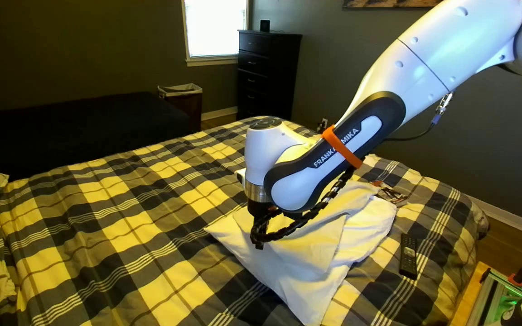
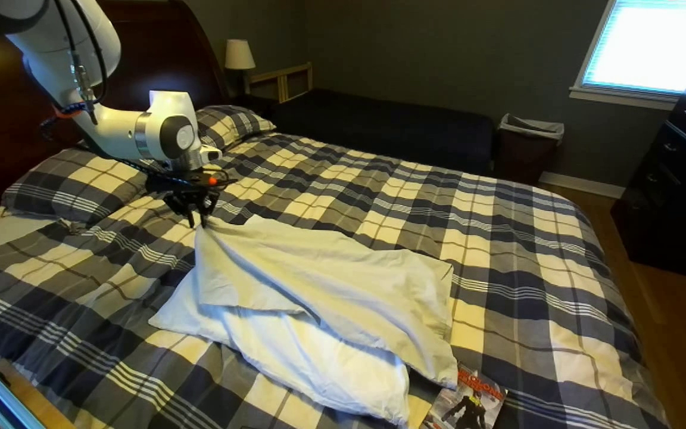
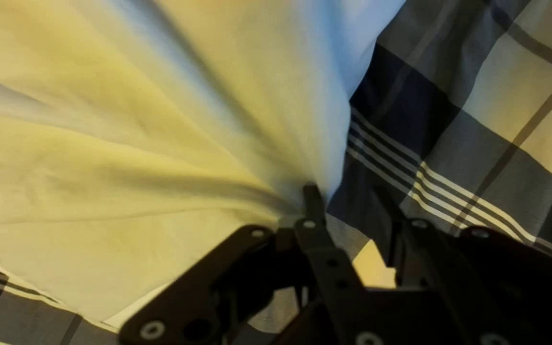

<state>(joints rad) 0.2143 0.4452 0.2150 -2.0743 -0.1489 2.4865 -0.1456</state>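
A pale cream-white cloth lies in folded, wrinkled layers on a plaid bed cover (image 1: 107, 194). The cloth shows in both exterior views (image 1: 306, 271) (image 2: 343, 268) and fills the left of the wrist view (image 3: 113, 143). My gripper (image 2: 197, 223) is over the cloth's corner nearest the headboard, low above the bed. In the wrist view the gripper's (image 3: 346, 191) two black fingers stand apart, with bed cover showing between them. The left finger touches the cloth, and folds rise to that fingertip. The right finger is clear of the cloth. The contact behind the left fingertip is partly hidden.
A black remote control (image 1: 408, 256) and a magazine or case (image 2: 471, 402) with a printed cover lie beside the cloth. Plaid pillows (image 2: 75, 185) lie by the dark headboard (image 2: 146, 53). A wooden board with a metal frame (image 1: 492, 294) stands at the bed's edge.
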